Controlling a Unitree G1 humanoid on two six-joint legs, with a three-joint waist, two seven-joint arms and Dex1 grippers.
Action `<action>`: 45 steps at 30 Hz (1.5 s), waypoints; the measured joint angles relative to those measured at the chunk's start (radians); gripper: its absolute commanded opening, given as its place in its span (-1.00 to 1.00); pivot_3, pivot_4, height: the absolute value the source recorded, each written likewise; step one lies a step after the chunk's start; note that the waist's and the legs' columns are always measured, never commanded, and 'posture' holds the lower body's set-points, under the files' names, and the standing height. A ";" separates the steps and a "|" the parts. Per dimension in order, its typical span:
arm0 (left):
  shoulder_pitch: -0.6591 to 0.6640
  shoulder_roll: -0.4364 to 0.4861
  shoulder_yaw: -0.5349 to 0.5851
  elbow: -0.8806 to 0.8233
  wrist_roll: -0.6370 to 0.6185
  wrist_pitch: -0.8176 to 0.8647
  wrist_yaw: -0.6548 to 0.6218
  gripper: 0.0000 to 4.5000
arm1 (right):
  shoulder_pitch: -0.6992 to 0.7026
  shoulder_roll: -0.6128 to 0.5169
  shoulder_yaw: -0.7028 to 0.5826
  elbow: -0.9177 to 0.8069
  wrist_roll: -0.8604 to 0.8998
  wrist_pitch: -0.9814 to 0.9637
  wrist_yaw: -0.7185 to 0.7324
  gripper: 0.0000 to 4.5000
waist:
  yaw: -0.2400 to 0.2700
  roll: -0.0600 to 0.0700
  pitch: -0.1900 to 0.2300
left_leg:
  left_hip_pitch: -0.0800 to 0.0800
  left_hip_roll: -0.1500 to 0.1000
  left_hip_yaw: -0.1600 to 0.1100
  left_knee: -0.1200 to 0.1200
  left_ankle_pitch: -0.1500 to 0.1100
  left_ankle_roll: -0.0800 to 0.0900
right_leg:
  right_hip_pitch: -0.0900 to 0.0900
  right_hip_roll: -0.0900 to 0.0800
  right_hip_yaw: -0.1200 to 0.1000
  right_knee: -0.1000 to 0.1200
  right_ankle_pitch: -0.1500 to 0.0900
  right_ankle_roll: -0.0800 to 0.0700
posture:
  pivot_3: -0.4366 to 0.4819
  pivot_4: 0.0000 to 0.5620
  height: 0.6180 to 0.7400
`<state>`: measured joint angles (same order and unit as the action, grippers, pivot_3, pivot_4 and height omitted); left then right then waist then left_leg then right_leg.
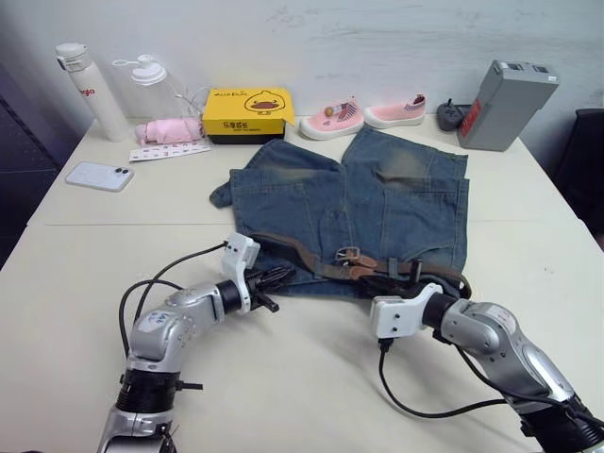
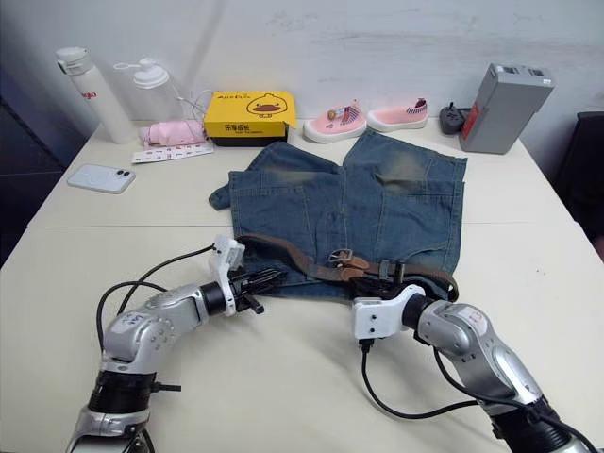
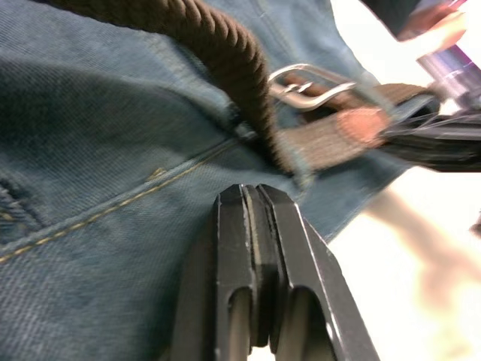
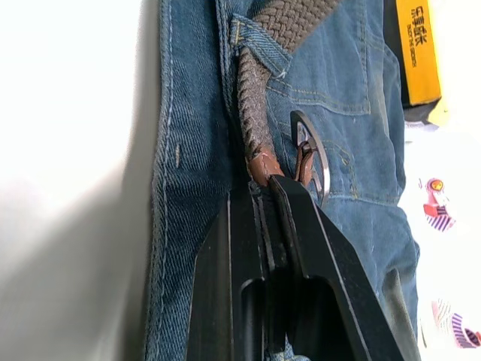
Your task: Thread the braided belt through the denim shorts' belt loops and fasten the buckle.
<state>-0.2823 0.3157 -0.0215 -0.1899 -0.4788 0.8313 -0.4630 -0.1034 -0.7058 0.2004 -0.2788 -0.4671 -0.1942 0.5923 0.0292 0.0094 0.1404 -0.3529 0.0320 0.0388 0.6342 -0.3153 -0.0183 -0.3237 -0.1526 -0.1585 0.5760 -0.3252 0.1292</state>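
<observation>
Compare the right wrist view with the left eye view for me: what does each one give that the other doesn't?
The right wrist view alone shows the right gripper shut on the braided belt's leather tip, beside the buckle, with the belt passing under a belt loop.

The left eye view alone shows the left gripper at the waistband, plus the phone, bottles and grey box.

Both show the denim shorts, the belt along the waistband, the yellow box and the pink shoes.

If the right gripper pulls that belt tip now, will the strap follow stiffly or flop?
Probably flop: the braided belt curves loosely over the denim shorts. The right gripper looks shut on its leather-capped tip, so grip seems firm. The buckle may drag and snag.
</observation>
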 measured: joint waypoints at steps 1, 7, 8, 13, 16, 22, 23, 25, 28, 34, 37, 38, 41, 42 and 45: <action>0.009 0.011 -0.030 0.000 0.037 -0.032 0.006 -0.84 | 0.004 0.000 -0.008 -0.005 0.002 0.003 0.000 -1.00 | 0.000 0.000 0.000 | 0.000 0.000 0.000 0.000 0.000 0.000 | 0.000 0.000 0.000 0.000 0.000 0.000 | -0.05 -0.47 0.06; 0.040 0.053 -0.147 -0.018 0.179 -0.178 0.009 -0.84 | 0.022 0.000 -0.067 -0.078 0.026 0.039 -0.001 -1.00 | 0.001 0.004 -0.003 | 0.000 0.000 0.000 0.000 0.000 0.000 | 0.000 0.000 0.000 0.000 0.000 0.000 | -0.05 -0.47 0.06; 0.046 0.057 -0.157 -0.026 0.194 -0.190 0.009 -0.84 | 0.030 0.000 -0.081 -0.094 0.028 0.044 -0.001 -1.00 | 0.002 0.004 -0.003 | 0.000 0.000 0.000 0.000 0.000 0.000 | 0.000 0.000 0.000 0.000 0.000 0.000 | -0.05 -0.47 0.06; 0.061 0.061 -0.180 -0.033 0.241 -0.235 0.001 -0.84 | 0.059 0.000 -0.170 -0.177 0.069 0.087 0.003 -1.00 | 0.002 0.006 -0.004 | 0.000 0.000 0.000 0.000 -0.001 0.001 | 0.000 0.000 0.000 0.000 0.000 0.000 | -0.05 -0.47 0.06; 0.066 0.075 -0.196 -0.033 0.265 -0.269 -0.012 -0.84 | 0.052 -0.035 -0.236 -0.180 0.089 0.096 0.004 -1.00 | 0.003 0.006 -0.004 | 0.000 0.000 0.000 0.000 -0.001 0.001 | 0.000 -0.001 0.000 0.000 0.000 0.000 | -0.05 -0.47 0.06; 0.079 0.080 -0.204 -0.033 0.290 -0.309 -0.032 -0.84 | 0.008 -0.074 -0.321 -0.083 0.115 0.085 -0.001 -1.00 | 0.000 0.007 -0.005 | 0.000 0.000 0.001 0.000 -0.001 0.001 | 0.000 -0.001 0.000 0.000 0.000 0.000 | -0.05 -0.47 0.06; 0.079 0.079 -0.204 -0.033 0.289 -0.311 -0.038 -0.84 | 0.006 -0.075 -0.320 -0.080 0.123 0.078 0.000 -1.00 | 0.000 0.008 -0.005 | 0.000 0.000 0.001 0.000 -0.001 0.001 | 0.000 -0.001 0.000 0.000 0.000 0.000 | -0.05 -0.47 0.06; 0.082 0.078 -0.196 -0.033 0.283 -0.320 -0.056 -0.60 | 0.003 -0.075 -0.311 -0.079 0.132 0.062 0.003 -1.00 | 0.000 0.008 -0.005 | 0.000 0.000 0.001 0.000 -0.001 0.002 | 0.000 -0.001 0.000 0.000 0.000 0.000 | -0.05 -0.47 0.06; 0.092 0.079 -0.182 -0.047 0.239 -0.311 -0.105 -0.09 | -0.023 -0.066 -0.275 -0.075 0.133 0.058 0.004 -1.00 | -0.003 0.007 -0.005 | 0.000 0.000 0.001 0.000 -0.001 0.001 | 0.000 -0.001 0.000 0.000 0.000 0.000 | -0.05 -0.47 0.06; 0.051 0.123 -0.083 -0.192 0.006 -0.164 -0.235 0.43 | -0.114 -0.036 -0.202 -0.068 0.132 0.076 0.007 -1.00 | -0.006 0.007 -0.004 | 0.000 0.001 0.001 0.001 -0.001 0.001 | -0.001 0.000 0.000 0.001 0.000 0.000 | -0.05 -0.47 0.06; 0.019 0.138 0.015 -0.232 -0.156 -0.066 -0.269 0.43 | -0.144 -0.035 -0.195 -0.061 0.133 0.092 0.015 -1.00 | -0.005 0.007 -0.004 | 0.000 0.000 0.000 0.001 -0.001 0.001 | -0.001 0.000 0.000 0.001 0.000 0.000 | -0.05 -0.47 0.06; 0.013 0.137 0.035 -0.236 -0.192 -0.047 -0.272 0.43 | -0.149 -0.035 -0.195 -0.060 0.133 0.094 0.017 -1.00 | -0.004 0.007 -0.004 | 0.000 0.000 0.000 0.001 -0.001 0.001 | 0.000 0.000 0.000 0.001 0.000 0.000 | -0.05 -0.47 0.06; -0.025 0.071 0.127 -0.228 -0.322 0.013 -0.206 0.43 | -0.159 -0.034 -0.185 -0.060 0.139 0.108 0.033 -1.00 | -0.003 0.006 -0.003 | 0.000 0.000 0.000 0.003 -0.001 0.001 | 0.000 0.000 0.000 0.001 0.000 0.000 | -0.05 -0.47 0.06; -0.041 0.055 0.141 -0.228 -0.335 0.008 -0.180 0.43 | -0.163 -0.031 -0.173 -0.061 0.144 0.109 0.038 -1.00 | -0.004 0.005 -0.003 | 0.000 0.000 0.000 0.003 -0.001 0.001 | 0.001 0.000 0.000 0.001 0.000 0.000 | -0.05 -0.47 0.06; -0.056 0.064 0.075 -0.206 -0.180 -0.144 -0.138 0.43 | -0.168 -0.029 -0.159 -0.061 0.159 0.112 0.060 -1.00 | -0.005 0.006 -0.004 | 0.000 0.000 0.001 0.002 -0.001 0.001 | 0.001 0.000 0.000 0.001 0.000 0.000 | -0.05 -0.47 0.06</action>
<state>-0.3385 0.3799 0.0531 -0.3956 -0.6586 0.6878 -0.6014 -0.2717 -0.7353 0.0417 -0.3398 -0.3085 -0.0822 0.6526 0.0244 0.0152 0.1367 -0.3525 0.0320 0.0399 0.6365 -0.3160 -0.0170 -0.3230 -0.1521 -0.1584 0.5768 -0.3253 0.1291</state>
